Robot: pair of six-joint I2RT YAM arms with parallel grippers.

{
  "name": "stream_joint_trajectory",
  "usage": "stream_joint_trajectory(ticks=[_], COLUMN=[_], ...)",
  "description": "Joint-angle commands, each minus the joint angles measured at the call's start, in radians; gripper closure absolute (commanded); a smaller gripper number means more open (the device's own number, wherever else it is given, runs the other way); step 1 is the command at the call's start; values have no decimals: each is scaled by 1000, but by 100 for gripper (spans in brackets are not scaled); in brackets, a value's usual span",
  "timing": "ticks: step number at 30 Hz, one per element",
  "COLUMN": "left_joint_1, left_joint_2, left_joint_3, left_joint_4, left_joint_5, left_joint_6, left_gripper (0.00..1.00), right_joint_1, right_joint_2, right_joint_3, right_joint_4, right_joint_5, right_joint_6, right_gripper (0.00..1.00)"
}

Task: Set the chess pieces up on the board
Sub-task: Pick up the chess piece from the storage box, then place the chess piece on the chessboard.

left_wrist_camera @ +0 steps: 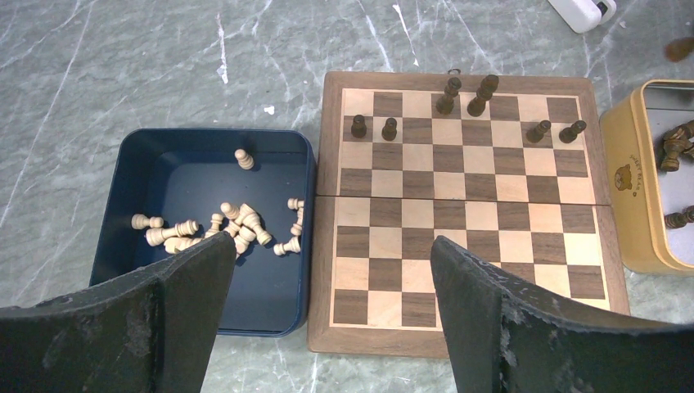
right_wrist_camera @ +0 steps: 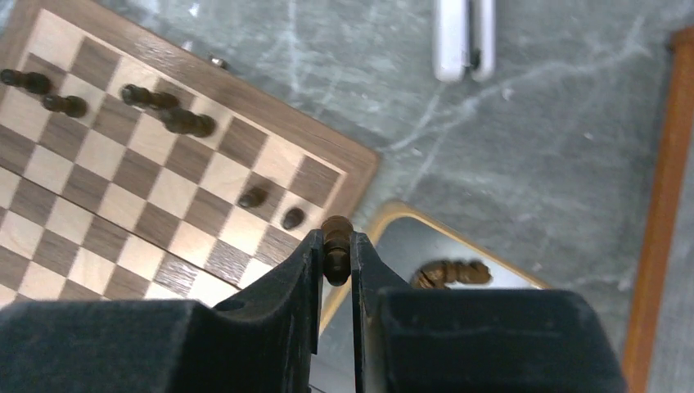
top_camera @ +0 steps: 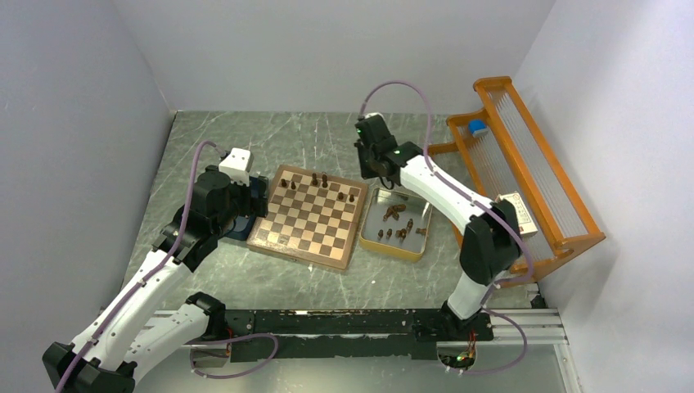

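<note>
You have bright, even light in all three views, and it seems to fall from above, so shadows stay soft. In the top view only faint grey shadows lie on the marbled table (top_camera: 327, 135), and the metal floor of the yellow tin (top_camera: 391, 251) shines pale. From the left wrist the board (left_wrist_camera: 458, 213) is sharp and its standing pieces (left_wrist_camera: 389, 128) cast short, weak shadows, while the left gripper (left_wrist_camera: 326, 270) shows as two near-black, grainy wedges with little detail. From the right wrist the right gripper (right_wrist_camera: 335, 254) is a dark, soft-edged mass. The dark chess piece (right_wrist_camera: 336, 241) pinched in it is slightly blurred, and the tin's floor glares grey-white.
</note>
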Motion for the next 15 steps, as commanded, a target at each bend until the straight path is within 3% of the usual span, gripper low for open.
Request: stream_joint_trajectory(ticks=[1, 15], left_joint_1=[-3, -2], left_joint_2=[-5, -18], left_joint_3=[1, 1], left_joint_4=[38, 38], left_joint_5=[4, -1], left_joint_6=[9, 11], left_gripper=[7, 7], right_joint_1=[52, 120], right_joint_2=[99, 363], right_joint_3=[100, 320], right_joint_4=[12, -21], right_joint_5=[-10, -20], right_joint_6=[-12, 7], right_gripper=[90, 89])
